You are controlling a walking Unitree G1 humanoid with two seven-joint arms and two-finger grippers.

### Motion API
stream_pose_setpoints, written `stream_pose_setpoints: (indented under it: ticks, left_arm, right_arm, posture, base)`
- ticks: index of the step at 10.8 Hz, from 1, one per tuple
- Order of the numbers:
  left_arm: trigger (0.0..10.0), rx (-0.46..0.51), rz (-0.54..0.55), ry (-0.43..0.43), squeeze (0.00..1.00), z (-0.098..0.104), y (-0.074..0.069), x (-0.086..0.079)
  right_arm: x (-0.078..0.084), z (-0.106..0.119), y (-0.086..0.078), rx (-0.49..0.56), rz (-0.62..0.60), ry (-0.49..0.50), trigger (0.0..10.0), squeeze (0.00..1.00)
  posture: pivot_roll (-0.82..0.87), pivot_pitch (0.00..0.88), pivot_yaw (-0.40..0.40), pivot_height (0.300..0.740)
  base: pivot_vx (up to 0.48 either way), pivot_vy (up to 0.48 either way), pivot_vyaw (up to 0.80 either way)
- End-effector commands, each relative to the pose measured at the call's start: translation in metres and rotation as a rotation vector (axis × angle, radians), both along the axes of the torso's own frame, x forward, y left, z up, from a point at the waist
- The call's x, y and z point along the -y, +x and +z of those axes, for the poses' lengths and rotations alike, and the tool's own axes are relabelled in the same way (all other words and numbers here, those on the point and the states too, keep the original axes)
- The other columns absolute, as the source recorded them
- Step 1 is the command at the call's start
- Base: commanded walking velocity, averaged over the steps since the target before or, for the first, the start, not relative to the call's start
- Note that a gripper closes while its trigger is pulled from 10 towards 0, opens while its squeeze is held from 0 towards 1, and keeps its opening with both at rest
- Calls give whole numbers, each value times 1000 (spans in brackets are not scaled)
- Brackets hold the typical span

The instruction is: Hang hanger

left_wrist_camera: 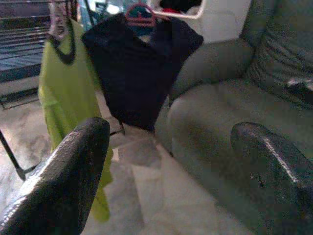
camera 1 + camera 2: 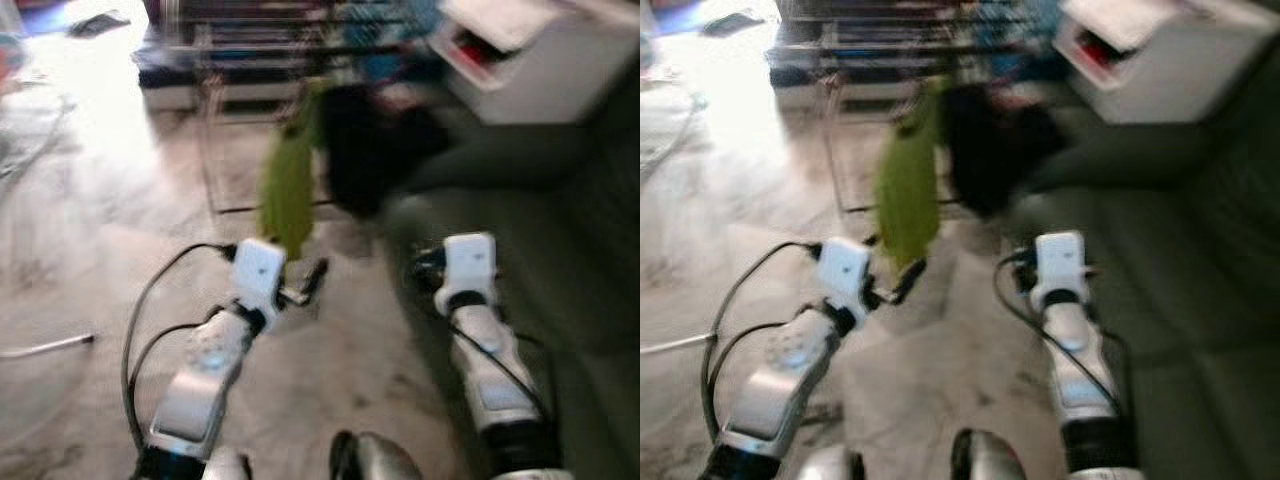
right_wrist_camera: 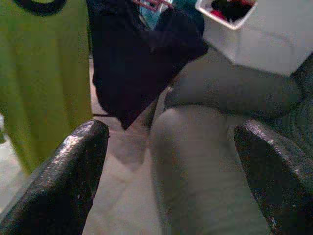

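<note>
Jaws: I saw both grippers, left [image 1: 166, 161] and right [image 3: 171, 166], spread, empty
Shirts: green [image 1: 66, 98], black [image 1: 139, 73] hung upper centre; hanging seemingly done

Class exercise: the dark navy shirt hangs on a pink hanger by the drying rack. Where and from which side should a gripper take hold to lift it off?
Grip the pink plastic hanger at its neck, above the dark navy shirt, probably coming from the front. The hanger is rigid; the cloth is limp and would slip. The grey sofa crowds one side; the lime-green shirt the other.

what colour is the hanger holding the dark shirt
Pinkish red hanger, clearest in the left wrist view.
</note>
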State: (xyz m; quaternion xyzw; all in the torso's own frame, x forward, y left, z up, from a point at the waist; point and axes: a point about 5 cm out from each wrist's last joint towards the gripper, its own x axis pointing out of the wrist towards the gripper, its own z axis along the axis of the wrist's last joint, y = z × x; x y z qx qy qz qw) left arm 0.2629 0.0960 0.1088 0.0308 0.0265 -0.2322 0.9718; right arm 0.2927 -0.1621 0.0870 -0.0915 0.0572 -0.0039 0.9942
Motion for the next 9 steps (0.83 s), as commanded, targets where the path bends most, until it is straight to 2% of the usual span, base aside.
stream_pose_setpoints:
  ticks: [1,3,5,7,9]
  left_arm:
    - [10000,3,2,-4,0,0,0,0]
    - [10000,9,54,15,0,0,2,-2]
    - [10000,30,106,49,0,2,6,-8]
    - [10000,77,253,174,0,7,17,-27]
    - [10000,97,343,212,0,17,20,-40]
  right_arm:
    - [-5,1,0,-3,47,17,10000,0]
    - [-15,3,-1,13,115,8,10000,0]
    - [-17,5,0,24,117,19,10000,0]
    - [-15,9,2,39,108,49,10000,0]
    - [-16,12,1,51,106,68,10000,0]
  posture:
    - [-15,105,-47,740]
    - [-7,104,-45,740]
    - [-4,106,-38,740]
    - [0,123,-23,740]
    - [23,143,-7,740]
  base:
    - [0,-322,0]
    - [0,0,203]
    - [0,0,688]
    - [0,0,0]
    - [0,0,0]
